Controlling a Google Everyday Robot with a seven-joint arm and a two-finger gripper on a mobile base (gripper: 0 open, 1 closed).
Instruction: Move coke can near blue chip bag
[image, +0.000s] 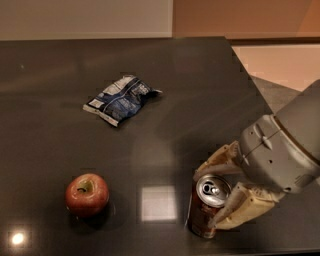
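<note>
Dark glossy table (165, 125), seen from above and at a slant. My gripper (207, 197) is low at the right of the view, down at the near edge of the table, with its grey wrist housing (280, 150) bulking in behind it. The coke can (202, 220) stands upright on the table between my two tan fingers (220, 159). Its silver top and pull-tab face up, and its dark red side shows below. One finger lies against the far side of the can by the rim. The other comes in low along its near right side. The jaws are still closing and are wider apart than the can's width, so I take it as not yet gripped. The can's base sits on the surface, not raised. The blue chip bag (120, 98) lies flat and crinkled well apart from the can, farther back and toward the left of the view, long axis slanting. A red apple (86, 194) sits near the front edge, stem hollow up, well to the left of the can and well in front of the bag; it is off the straight line from can to bag, on its left side. Along that line I see only dark tabletop, with a pale square glare patch (158, 203) just left of the can. A small bright spot (17, 238) shows at the near left corner. Past the right edge of the table, pale floor (280, 65).
</note>
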